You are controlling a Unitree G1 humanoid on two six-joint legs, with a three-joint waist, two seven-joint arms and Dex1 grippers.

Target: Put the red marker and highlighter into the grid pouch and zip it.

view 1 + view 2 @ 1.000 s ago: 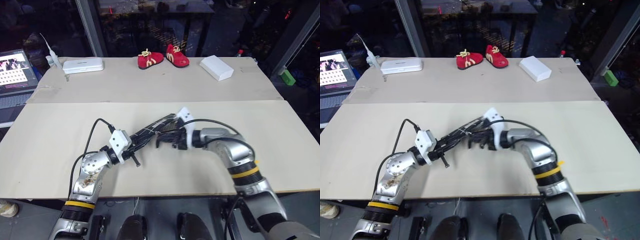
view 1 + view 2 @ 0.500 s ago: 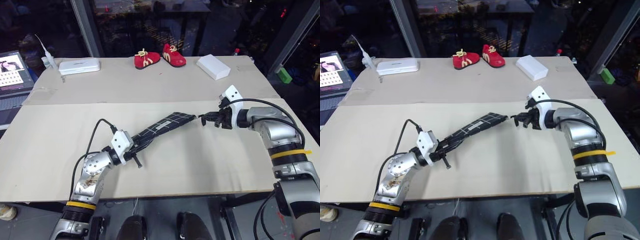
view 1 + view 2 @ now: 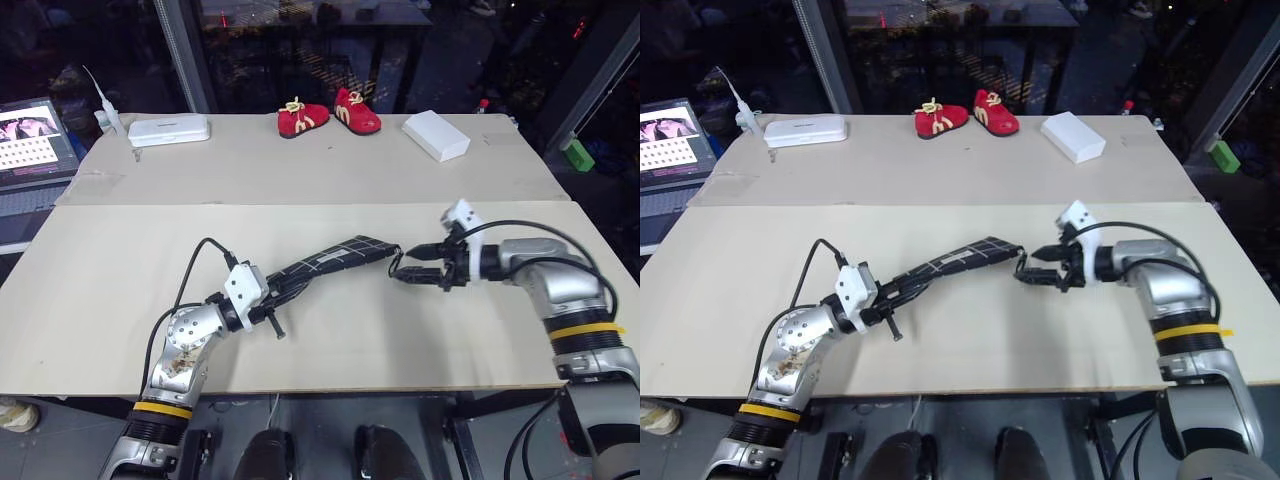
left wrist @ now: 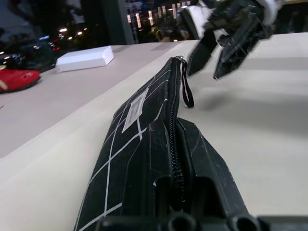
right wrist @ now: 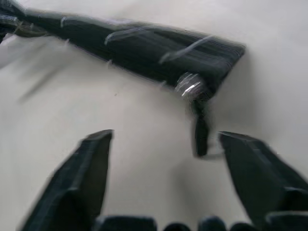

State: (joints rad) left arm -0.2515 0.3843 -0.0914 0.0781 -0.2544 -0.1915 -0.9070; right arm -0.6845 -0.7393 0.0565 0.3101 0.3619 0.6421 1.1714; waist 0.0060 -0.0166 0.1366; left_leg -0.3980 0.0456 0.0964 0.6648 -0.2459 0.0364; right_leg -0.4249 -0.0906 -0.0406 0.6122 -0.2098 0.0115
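Now, from the head camera, the grid pouch (image 3: 330,259) stretched slantwise across the tabletop (image 3: 120,260), its near end clamped in the left hand (image 3: 268,300), whose fingers were closed tight on the fabric and largely buried under it. The far end of the pouch pointed toward the right hand (image 3: 404,272), which sat just beside the pouch's tip with its two black fingers spread apart and nothing gripped between them. Whether the pouch's far end lay on the tabletop or hung just clear of it could not be told. The red marker and the highlighter could not be made out. At the back of the tabletop stood a pair of red shoes (image 3: 328,115), a white box (image 3: 434,135) to their right and a flat white case (image 3: 168,130) to their left; a laptop (image 3: 30,140) was cut off by the picture's left edge.

Next, the left wrist camera: the pouch (image 4: 144,144) ran away from the lens, white grid lines and a small white label (image 4: 134,108) on its side, the zipper (image 4: 173,139) drawn along its top edge and the pull tab (image 4: 185,94) dangling at the far end. Beyond it the right hand (image 4: 211,57) hovered, fingers apart, its upper part cut off by the frame.

Finally, the right wrist camera: heavy blur. The pouch (image 5: 139,48) crossed ahead of the two parted fingers (image 5: 82,178), a shiny metal slider (image 5: 190,86) at its corner and the dark tab (image 5: 201,132) hanging below, between the fingers but touching neither as far as the blur allowed.
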